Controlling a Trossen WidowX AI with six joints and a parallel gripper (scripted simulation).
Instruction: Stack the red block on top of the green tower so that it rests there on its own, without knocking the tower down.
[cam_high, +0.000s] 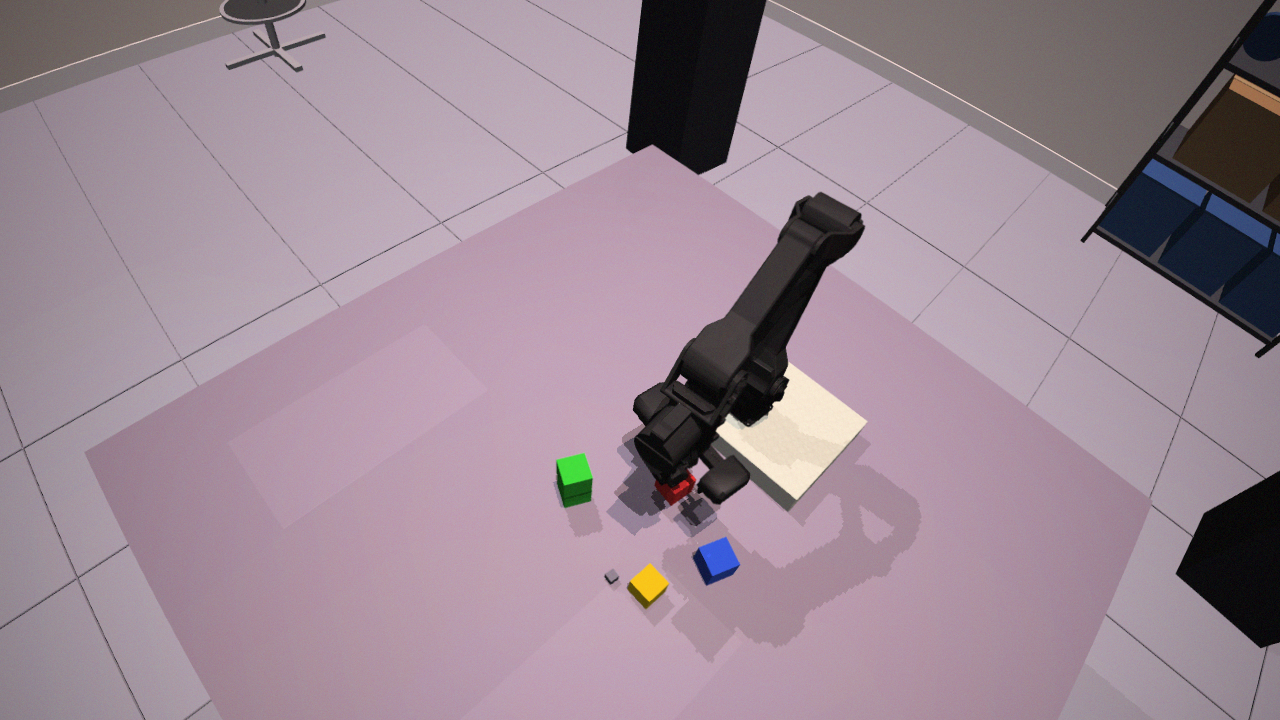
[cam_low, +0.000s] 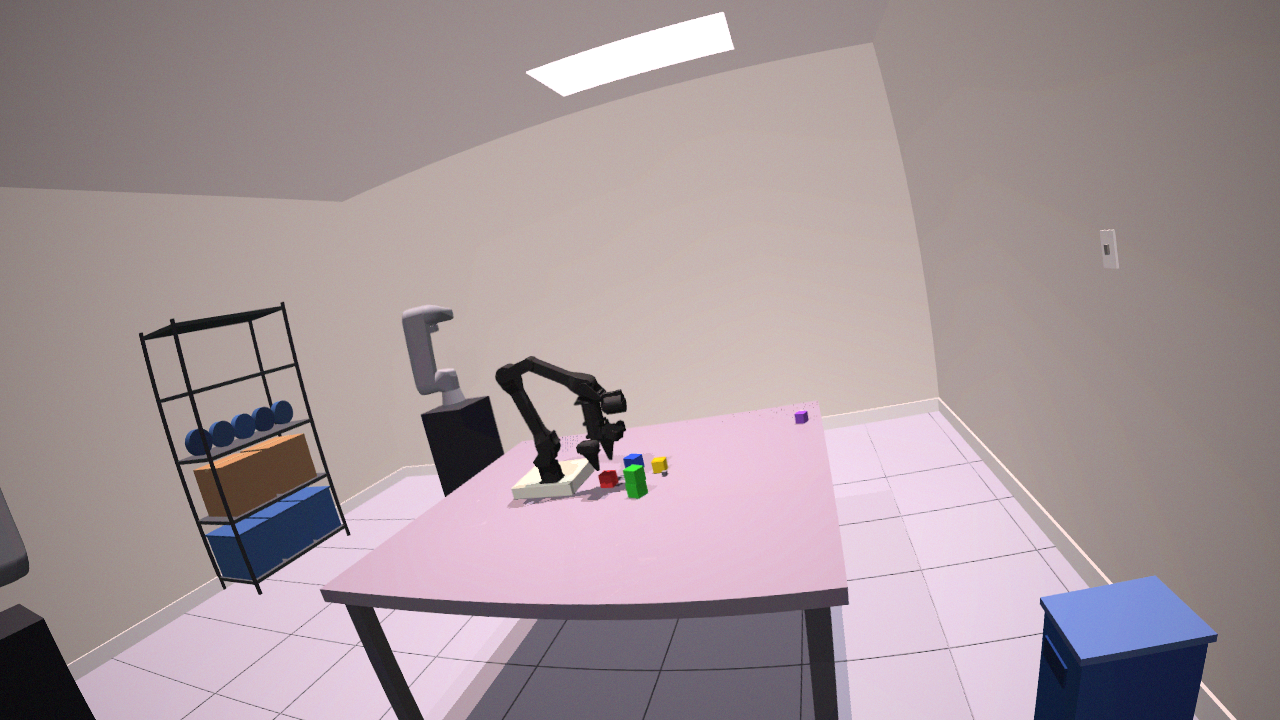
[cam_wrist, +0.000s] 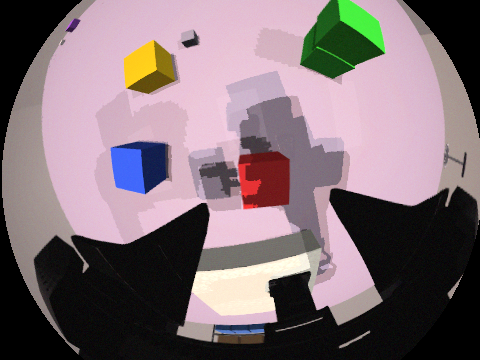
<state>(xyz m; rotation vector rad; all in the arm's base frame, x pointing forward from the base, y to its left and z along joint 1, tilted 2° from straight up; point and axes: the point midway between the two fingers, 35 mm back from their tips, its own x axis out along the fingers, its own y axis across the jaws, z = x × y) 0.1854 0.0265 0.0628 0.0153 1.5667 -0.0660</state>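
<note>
The red block (cam_wrist: 264, 179) sits on the pink surface (cam_high: 375, 555) directly below the wide-open, empty fingers, between their tips, with the green tower (cam_wrist: 342, 36) off beyond them. From above, the wrist hides part of the block. The arm (cam_high: 760, 304) bends forward, pointing the gripper (cam_wrist: 267, 223) downward.

Matte black boxy arm (cam_high: 768, 304), tapered fingers

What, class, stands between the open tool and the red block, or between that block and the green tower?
Nothing visible does. The open tool hangs above the red block with only air between. The stretch of table from there to the green tower shows only shadow; the blue block and yellow block lie on the other side.
</note>
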